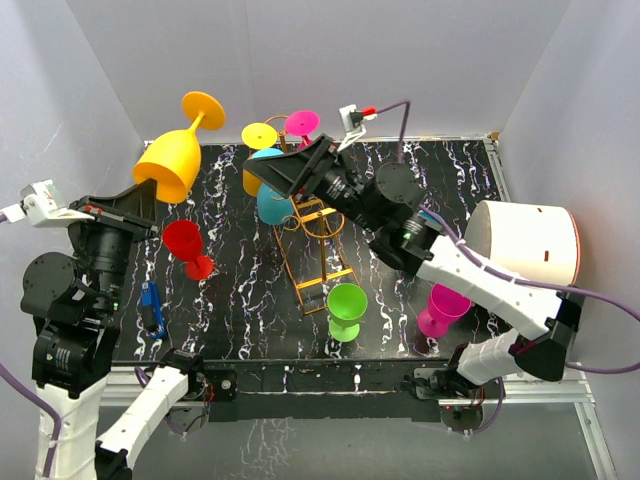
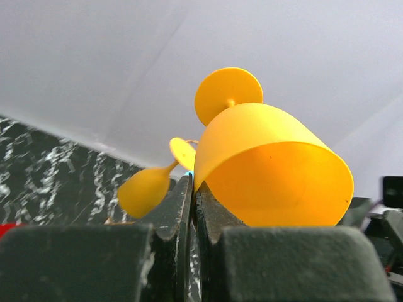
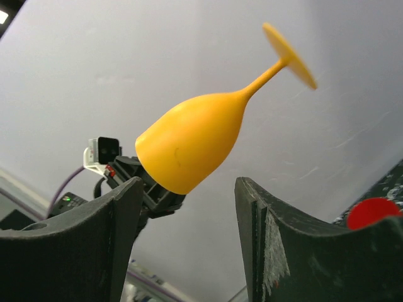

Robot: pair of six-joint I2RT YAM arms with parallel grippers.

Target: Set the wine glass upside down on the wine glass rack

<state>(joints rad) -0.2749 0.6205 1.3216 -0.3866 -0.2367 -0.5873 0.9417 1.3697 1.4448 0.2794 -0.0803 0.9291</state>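
Observation:
My left gripper point(image 1: 143, 196) is shut on the rim of an orange wine glass point(image 1: 172, 160), held high over the table's left side, bowl down and foot up toward the back wall. In the left wrist view the rim is pinched between the jaws point(image 2: 194, 184) and the glass point(image 2: 271, 170) fills the right. My right gripper point(image 1: 262, 172) is open and empty above the rack, pointing left at the glass point(image 3: 195, 141), apart from it. The golden wire rack point(image 1: 318, 232) stands mid-table with yellow point(image 1: 259, 135), magenta point(image 1: 302, 123) and cyan point(image 1: 272, 203) glasses hanging upside down.
A red glass point(image 1: 188, 245), a green glass point(image 1: 346, 308) and a magenta glass point(image 1: 443, 305) stand upright on the black marbled table point(image 1: 230, 300). A white cylinder point(image 1: 525, 245) lies at the right edge. A blue object point(image 1: 152, 308) sits near the left arm.

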